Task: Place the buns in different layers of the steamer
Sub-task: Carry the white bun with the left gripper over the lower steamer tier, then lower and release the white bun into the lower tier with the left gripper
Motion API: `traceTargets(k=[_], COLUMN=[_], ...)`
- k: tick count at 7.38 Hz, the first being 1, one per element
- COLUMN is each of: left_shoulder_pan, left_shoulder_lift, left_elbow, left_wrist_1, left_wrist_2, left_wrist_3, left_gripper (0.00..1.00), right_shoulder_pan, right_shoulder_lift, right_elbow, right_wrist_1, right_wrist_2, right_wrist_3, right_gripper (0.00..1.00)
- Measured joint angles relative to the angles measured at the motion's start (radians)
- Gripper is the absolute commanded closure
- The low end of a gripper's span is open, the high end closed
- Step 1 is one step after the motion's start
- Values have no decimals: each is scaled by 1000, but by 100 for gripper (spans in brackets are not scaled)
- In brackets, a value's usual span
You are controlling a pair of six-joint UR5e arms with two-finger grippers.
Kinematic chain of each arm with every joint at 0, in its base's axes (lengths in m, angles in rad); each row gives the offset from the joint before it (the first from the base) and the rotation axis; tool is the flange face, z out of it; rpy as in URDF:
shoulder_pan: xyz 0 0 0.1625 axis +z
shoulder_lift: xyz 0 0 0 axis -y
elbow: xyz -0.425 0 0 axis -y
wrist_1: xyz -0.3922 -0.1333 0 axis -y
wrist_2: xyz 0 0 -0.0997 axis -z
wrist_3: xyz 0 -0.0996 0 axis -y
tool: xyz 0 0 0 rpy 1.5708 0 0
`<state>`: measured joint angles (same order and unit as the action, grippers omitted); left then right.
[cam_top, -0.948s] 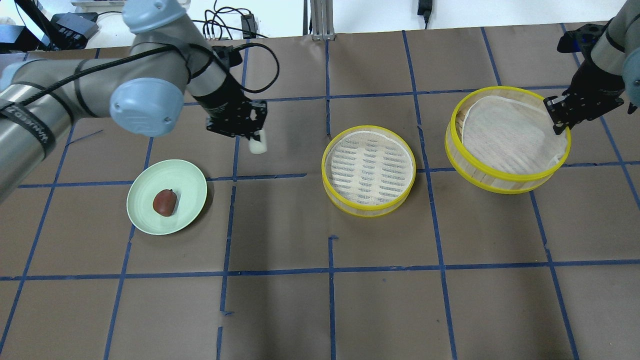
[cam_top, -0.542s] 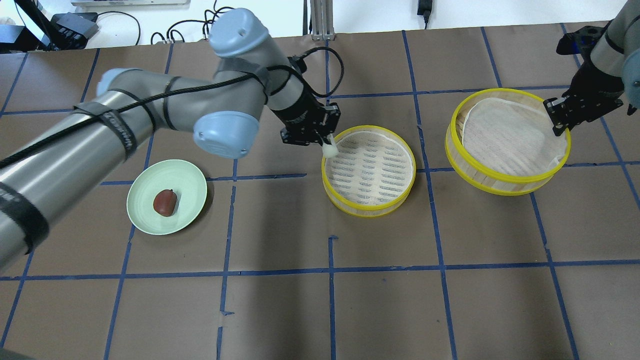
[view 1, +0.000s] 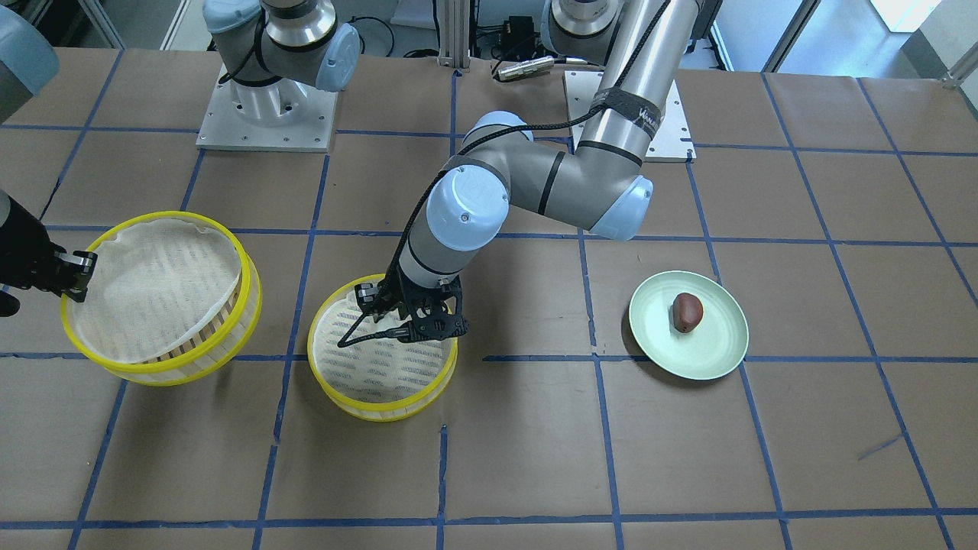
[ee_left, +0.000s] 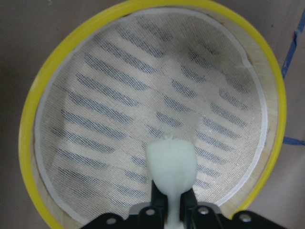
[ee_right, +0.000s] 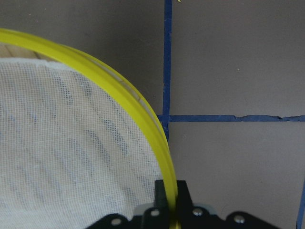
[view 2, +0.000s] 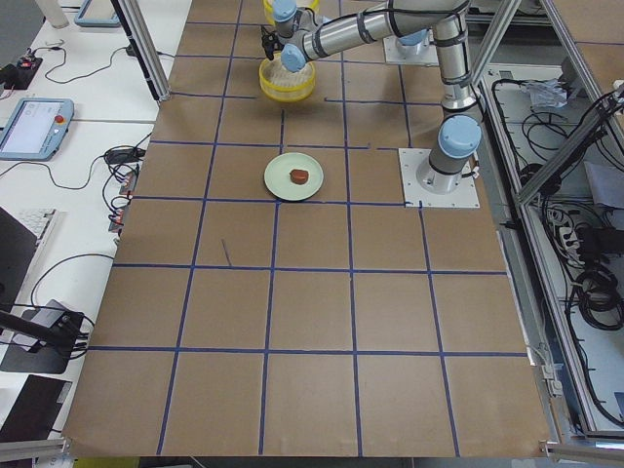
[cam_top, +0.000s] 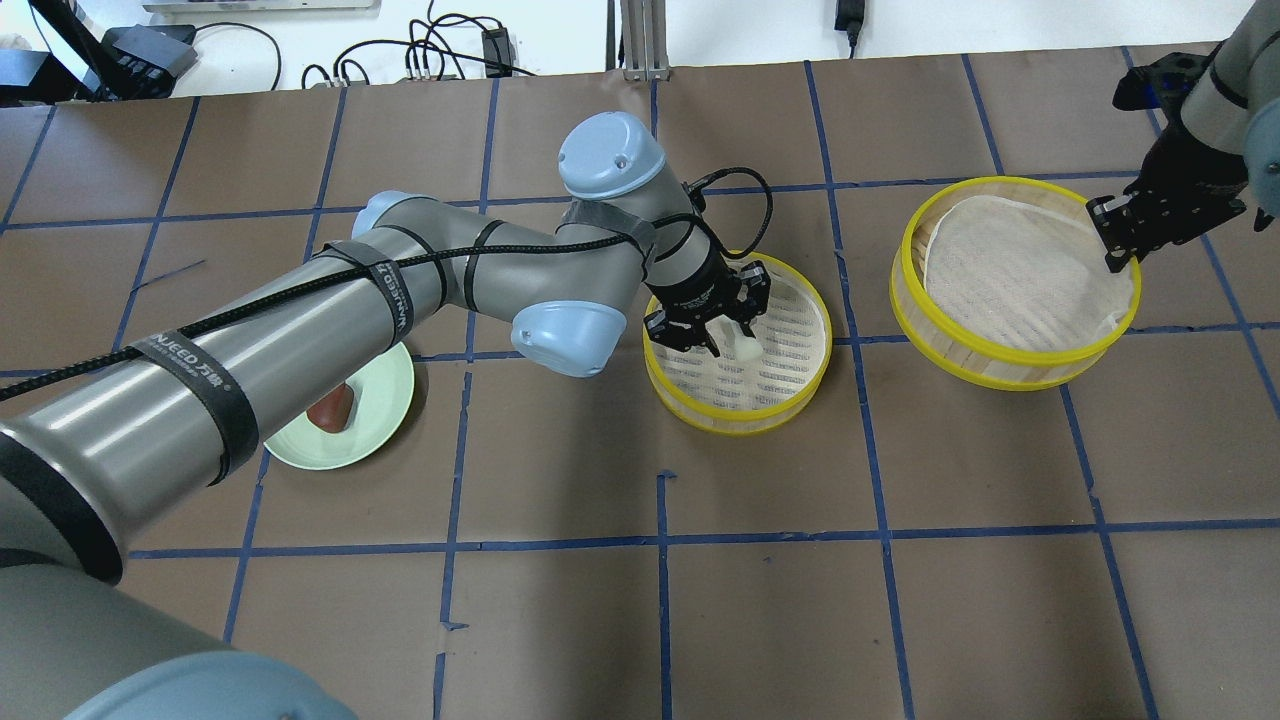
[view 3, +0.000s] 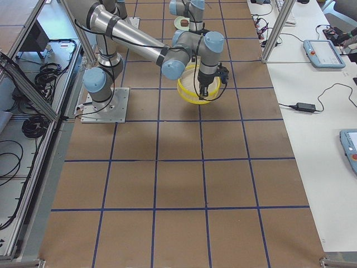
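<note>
While the right tool (ee_right: 171, 196) stayed clamped on the yellow rim of the far-right steamer tier (cam_top: 1000, 365), the left arm had swung a long way across the bench (cam_top: 900, 600). A little under a second earlier the left tool (cam_top: 733, 338) was carrying the white bun (ee_left: 170, 160) above bare bench between the plate (view 1: 710, 359) and the middle steamer tier (view 1: 382, 412). Half a second earlier it had reached that tier's rim. Now it hung over the tier's mesh liner, toward the robot's side of the circle, with the wrist pointing down at a tilt. The left tool was opening around the white bun, which stuck out beyond the fingertips above the striped cloth. Whether the bun already touched the liner could not be told. By this reading the first bun was being released into its layer, and the carrying part of that step was nearly over. The reddish-brown bun (view 1: 686, 312) lay untouched on the pale green plate, well apart from both tiers, so the second placement was not yet begun. From behind the robot, the left forearm stretched low across the plate and hid part of it, with the elbow folded back toward the tier. The tier held by the right tool looked tilted, its gripped side raised, and it had barely shifted over the same interval.
</note>
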<state>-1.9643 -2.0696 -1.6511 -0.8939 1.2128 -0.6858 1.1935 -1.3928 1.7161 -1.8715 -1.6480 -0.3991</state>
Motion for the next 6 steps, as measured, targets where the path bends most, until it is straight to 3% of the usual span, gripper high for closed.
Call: traceTargets(k=[4,6], left_shoulder_pan=[-2,-2], left_shoulder_lift=[13,19], left_elbow=[8,9], left_wrist_1=[23,30], left_wrist_2=[8,43], left_wrist_3=[5,9], left_gripper=[8,3], right_shoulder_pan=[0,0], right_shoulder_lift=[-1,-1], right_elbow=[-5,-7], right_wrist_1=[-1,0], right_wrist_2=[-1,-2], right_wrist_3=[0,0], right_gripper=[91,91])
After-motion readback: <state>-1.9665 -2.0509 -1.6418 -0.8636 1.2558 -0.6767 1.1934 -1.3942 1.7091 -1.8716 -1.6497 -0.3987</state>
